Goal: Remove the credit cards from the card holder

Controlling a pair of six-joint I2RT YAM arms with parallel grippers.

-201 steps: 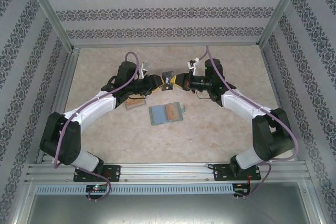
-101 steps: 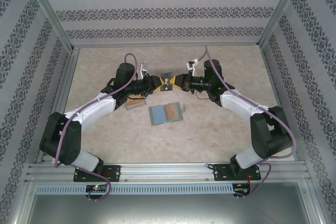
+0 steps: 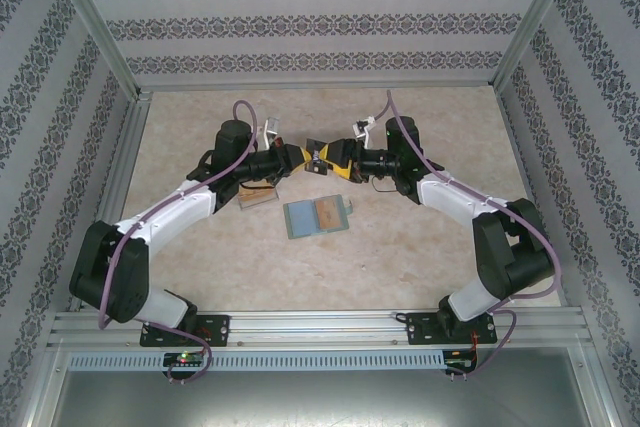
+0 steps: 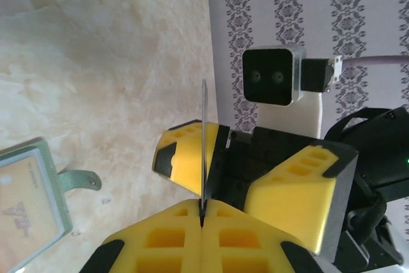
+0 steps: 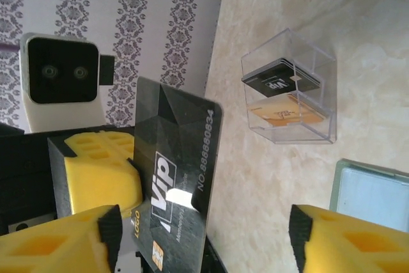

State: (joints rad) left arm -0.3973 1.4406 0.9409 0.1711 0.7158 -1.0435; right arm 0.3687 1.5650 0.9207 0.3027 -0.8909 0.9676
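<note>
**Item 1, left end effector** (image 4: 201,214): I am pinching both yellow pads shut on one edge of the black credit card (image 5: 176,164). In my left wrist view the card is showing edge-on as a thin upright line. I am holding it in the air over the middle of the worktop (image 3: 430,247), toward the far edge.

**Item 2, right end effector** (image 5: 204,238): I am keeping its jaws wide apart around the same card. One finger is sitting close beside the card face; whether it is touching, I cannot tell.

**Item 3, handling note:** The hand-over looks complete to me. I am judging that the right side should back straight out along the card's plane, so neither finger drags the card out of the shallow left-hand pinch. The left grip should be giving nothing meanwhile.

**Item 4, card holder** (image 3: 298,219): It is lying open near the worktop's centre, on the near side of both end effectors. The tan credit card (image 3: 327,213) is sitting in it, not yet taken out.

**Item 5, clear tray** (image 5: 291,87): It is standing just left of the holder, with a dark and a tan card in it. It is the likely drop point, so the left arm should be approaching it squarely.
</note>
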